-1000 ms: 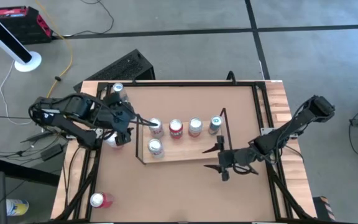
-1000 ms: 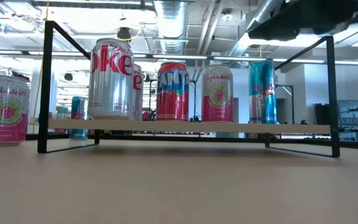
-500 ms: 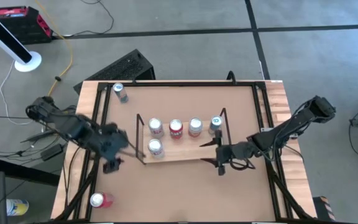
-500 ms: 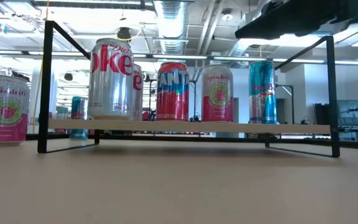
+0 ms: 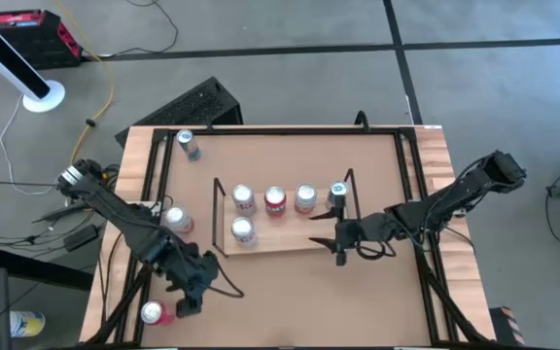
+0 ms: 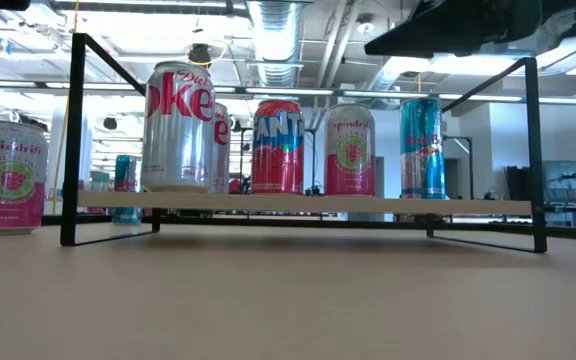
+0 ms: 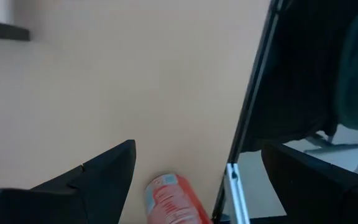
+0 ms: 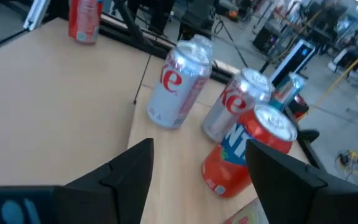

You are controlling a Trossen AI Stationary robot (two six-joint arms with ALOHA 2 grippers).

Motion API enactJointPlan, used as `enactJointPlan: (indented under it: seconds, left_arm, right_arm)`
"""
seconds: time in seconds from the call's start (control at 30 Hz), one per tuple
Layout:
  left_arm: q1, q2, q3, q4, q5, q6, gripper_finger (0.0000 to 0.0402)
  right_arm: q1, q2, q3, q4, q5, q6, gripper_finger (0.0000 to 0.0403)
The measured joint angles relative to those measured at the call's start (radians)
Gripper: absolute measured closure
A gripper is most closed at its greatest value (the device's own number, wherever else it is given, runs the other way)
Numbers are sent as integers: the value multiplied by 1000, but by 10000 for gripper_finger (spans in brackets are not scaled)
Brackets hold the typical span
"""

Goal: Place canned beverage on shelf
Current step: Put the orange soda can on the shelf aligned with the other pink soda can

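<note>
A red can [image 5: 157, 312] stands upright by the table's near left corner; in the left wrist view the red can [image 7: 171, 200] shows low between my fingers. My left gripper [image 5: 187, 296] [image 7: 197, 149] hangs open just above it, tipped down. The light-wood shelf [image 5: 290, 236] carries several upright cans, among them a Diet Coke [image 6: 179, 126] and a Fanta [image 6: 277, 146]. My right gripper [image 5: 332, 237] [image 8: 201, 146] stands open at the shelf's right end, facing the cans, touching nothing.
A pink-and-white can [image 5: 174, 220] [image 6: 8, 177] stands on the table left of the shelf. Another can [image 5: 187, 144] stands at the far left corner. Black rails [image 7: 253, 106] edge the tabletop. The brown tabletop [image 5: 290, 297] lies bare in front of the shelf.
My left gripper has swung from beside the shelf's left end toward the table's near edge and down, tipping steeply downward, to above the standing red can; the pink-and-white can it covered now shows. My right gripper has edged toward the shelf's right end. No can has moved.
</note>
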Motion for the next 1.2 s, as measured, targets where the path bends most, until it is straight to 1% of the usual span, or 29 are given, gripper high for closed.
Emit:
enactJointPlan:
  seconds: [0.1, 0.2, 0.3, 0.4, 0.47, 0.6, 0.73, 0.83, 0.93, 1.0, 1.13, 1.2]
  left_arm:
    - [4, 4, 5, 16, -1, -5, 70]
    - [13, 4, 46, 7, -9, -23, 70]
    - [13, 4, 119, -10, -48, -31, 70]
    - [-8, 4, 203, -5, -119, -39, 70]
    - [-45, 4, 256, -2, -178, -46, 70]
    - [-156, 5, 331, -2, -294, -84, 70]
    - [-266, 6, 343, -12, -409, -164, 70]
    - [-329, 13, 336, -36, -451, -258, 70]
    - [-362, 42, 337, -84, -439, -364, 70]
    - [-373, 66, 337, -130, -406, -444, 70]
    - [-373, 125, 337, -249, -290, -549, 70]
    - [-367, 149, 337, -280, -236, -572, 70]
  right_arm:
    - [1, 0, 0, 15, 0, -6, 127]
    - [4, 0, 0, 16, -37, -17, 127]
    - [4, 0, 0, 42, -84, -80, 127]
    - [4, 0, 0, 107, -87, -130, 127]
    - [4, 0, 1, 128, -93, -133, 127]
    - [10, 0, 1, 151, -122, -123, 127]
    - [26, 0, 1, 148, -134, -62, 127]
    - [41, 0, 1, 141, -134, -16, 127]
    - [61, 0, 1, 118, -134, 16, 127]
    - [78, 0, 1, 105, -134, 22, 127]
    - [108, 0, 1, 92, -133, 22, 127]
    - [119, 0, 1, 90, -133, 23, 127]
